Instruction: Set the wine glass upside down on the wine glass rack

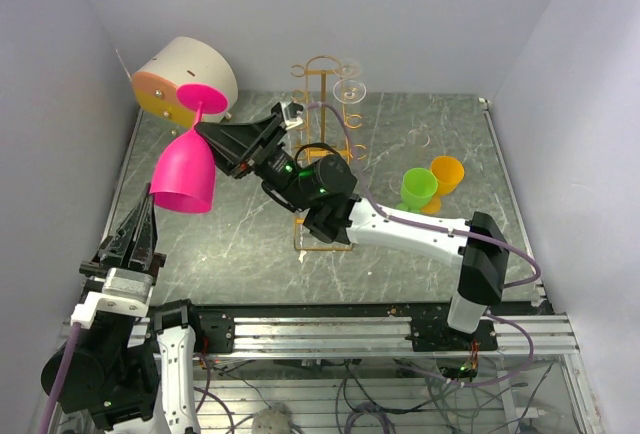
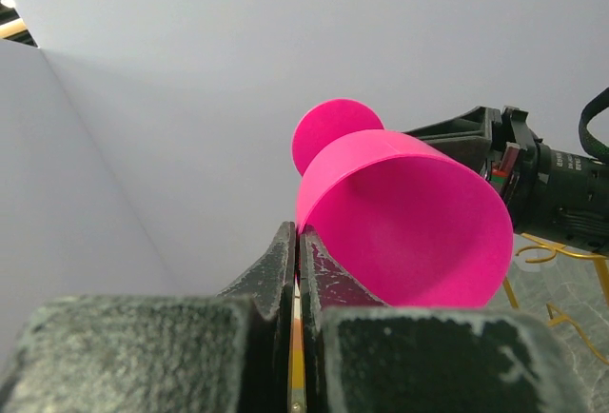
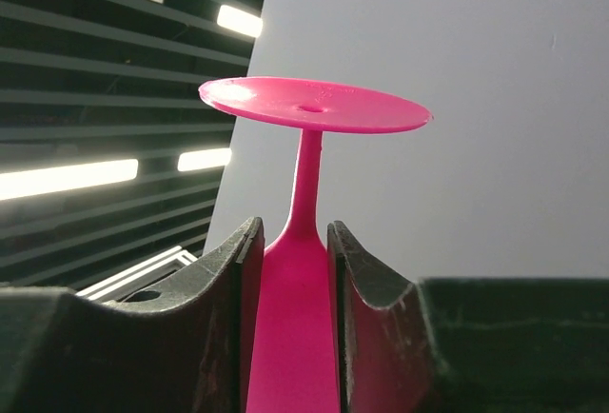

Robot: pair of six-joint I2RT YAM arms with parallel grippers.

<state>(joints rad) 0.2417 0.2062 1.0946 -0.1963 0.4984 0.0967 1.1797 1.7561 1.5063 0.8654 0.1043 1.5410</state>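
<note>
— Right gripper?
— Part open around the pink glass where bowl meets stem, foot up.
— Left gripper?
— Narrow, pinching the bowl's rim; the glass hangs at the left.
— The rack?
— Far centre, well right of the glass.

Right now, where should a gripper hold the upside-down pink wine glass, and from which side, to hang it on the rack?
Probably the stem, where it widens into the bowl, from the side, as the right gripper is placed to do: that neck is narrow, and the flat foot above stays free.
</note>
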